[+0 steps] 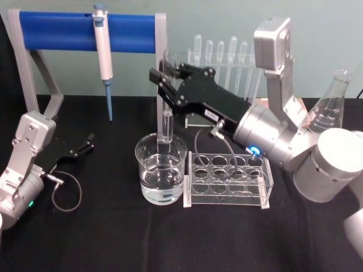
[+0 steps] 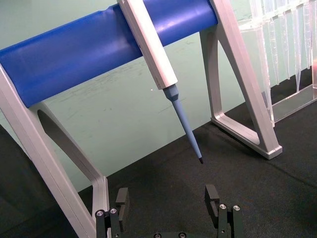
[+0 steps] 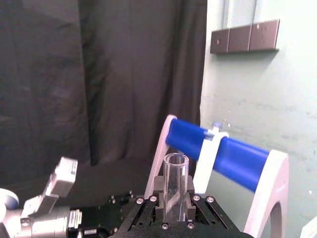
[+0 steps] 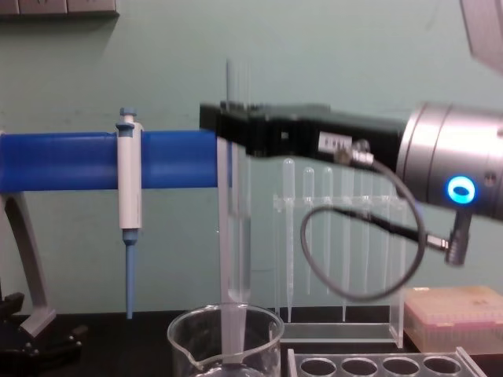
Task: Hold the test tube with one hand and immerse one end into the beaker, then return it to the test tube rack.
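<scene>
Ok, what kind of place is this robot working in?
Most likely a lab bench: a beaker of clear liquid, a test tube rack, a pipettor hanging on a stand and a flask.

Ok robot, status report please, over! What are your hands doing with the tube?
Right gripper shut on test tube, upright, lower end just above beaker. Left gripper open, parked by the pipettor stand. Rack beside beaker, nothing between them.
</scene>
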### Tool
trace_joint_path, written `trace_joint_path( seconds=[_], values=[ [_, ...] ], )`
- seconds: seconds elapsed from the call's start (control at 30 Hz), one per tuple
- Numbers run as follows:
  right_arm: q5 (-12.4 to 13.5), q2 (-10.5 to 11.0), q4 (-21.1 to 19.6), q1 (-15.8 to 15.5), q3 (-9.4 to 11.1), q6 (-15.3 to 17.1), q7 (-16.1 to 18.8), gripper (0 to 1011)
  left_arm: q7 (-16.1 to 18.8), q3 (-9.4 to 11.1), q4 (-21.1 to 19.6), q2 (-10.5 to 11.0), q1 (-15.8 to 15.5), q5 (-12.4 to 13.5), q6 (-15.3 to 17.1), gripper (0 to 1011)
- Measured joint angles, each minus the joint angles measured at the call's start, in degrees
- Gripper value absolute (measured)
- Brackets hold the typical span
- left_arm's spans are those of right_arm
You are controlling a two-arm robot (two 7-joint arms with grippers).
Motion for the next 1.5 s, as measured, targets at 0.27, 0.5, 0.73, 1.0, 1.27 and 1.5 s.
trace_joint_path(
  seconds=[0.27, 0.5, 0.73, 1.0, 1.27, 1.5],
  values=[
    [-1.17, -1.06, 3.64, -1.00, -0.82, -1.96, 1.16, 224, 0.00, 0.00, 0.00, 0.00, 0.00, 0.00, 0.00, 1000],
    [-2.52, -2.37, 7.40, -1.57, -1.55, -3.79, 1.90, 224, 0.00, 0.00, 0.00, 0.00, 0.00, 0.00, 0.00, 1000],
    [-3.60, -3.50, 10.32, -1.97, -1.77, -5.12, 2.55, 225, 0.00, 0.00, 0.00, 0.00, 0.00, 0.00, 0.00, 1000],
    [-4.58, -4.30, 11.86, -2.60, -1.76, -5.74, 2.89, 224, 0.00, 0.00, 0.00, 0.00, 0.00, 0.00, 0.00, 1000],
    [-5.33, -4.83, 12.33, -3.44, -1.22, -6.22, 2.70, 225, 0.00, 0.00, 0.00, 0.00, 0.00, 0.00, 0.00, 1000],
    [-6.35, -4.77, 11.33, -3.82, -0.86, -5.09, 1.58, 224, 0.00, 0.00, 0.00, 0.00, 0.00, 0.00, 0.00, 1000]
  ],
)
